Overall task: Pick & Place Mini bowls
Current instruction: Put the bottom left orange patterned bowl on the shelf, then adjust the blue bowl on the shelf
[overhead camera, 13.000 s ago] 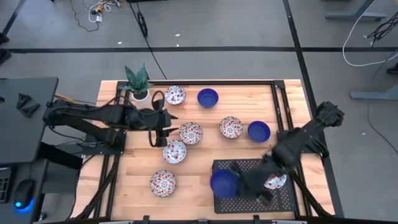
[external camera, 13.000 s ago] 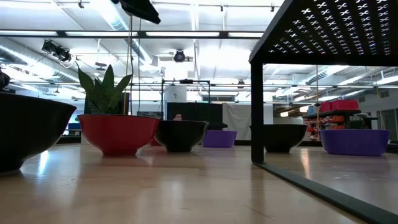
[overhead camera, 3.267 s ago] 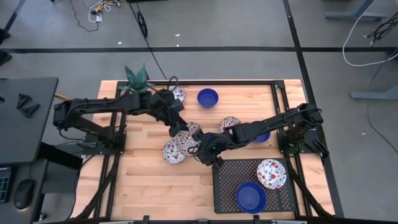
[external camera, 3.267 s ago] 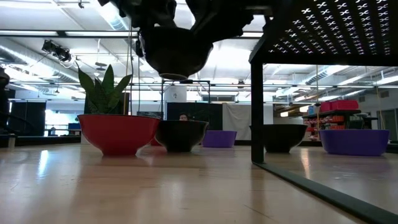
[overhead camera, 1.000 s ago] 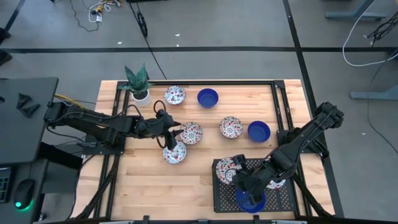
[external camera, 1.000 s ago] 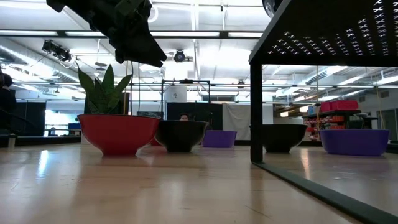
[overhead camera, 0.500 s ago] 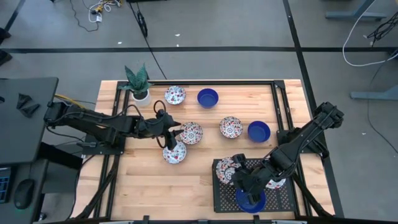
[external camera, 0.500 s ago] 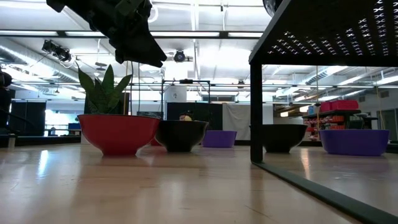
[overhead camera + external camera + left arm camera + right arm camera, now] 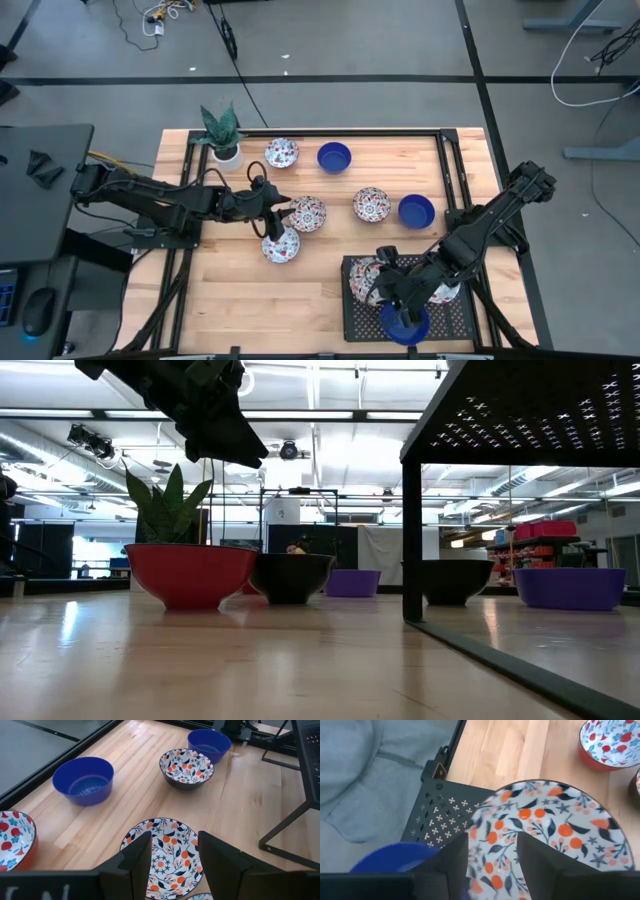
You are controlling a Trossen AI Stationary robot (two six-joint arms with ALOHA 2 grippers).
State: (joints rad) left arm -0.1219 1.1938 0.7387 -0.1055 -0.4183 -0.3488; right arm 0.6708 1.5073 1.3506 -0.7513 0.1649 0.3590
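1. Your right hand sits over the black perforated rack at the lower right of the high view, just above a floral bowl on the rack's upper left corner.
2. In the right wrist view its two fingers stand apart on either side of that bowl's rim, so the right hand is open and grips nothing.
3. On the same rack you have a blue bowl at the lower edge and another floral bowl, partly hidden by the right arm, toward the rack's right side.
4. Your left hand hovers at centre left of the high view, between two floral bowls on the worktop: one to its right and one just below it.
5. In the left wrist view its fingers are spread with a floral bowl seen between them below; the left hand is open and empty.
6. Still on the worktop along the upper part of the high view: a floral bowl next to the potted plant, and a blue bowl to the right of it.
7. Right of centre you have one more floral bowl with a blue bowl just beside it, near the right arm's base.
8. In the low view the left arm hangs at the upper left above a red-sided bowl; the rack's leg stands at centre right.
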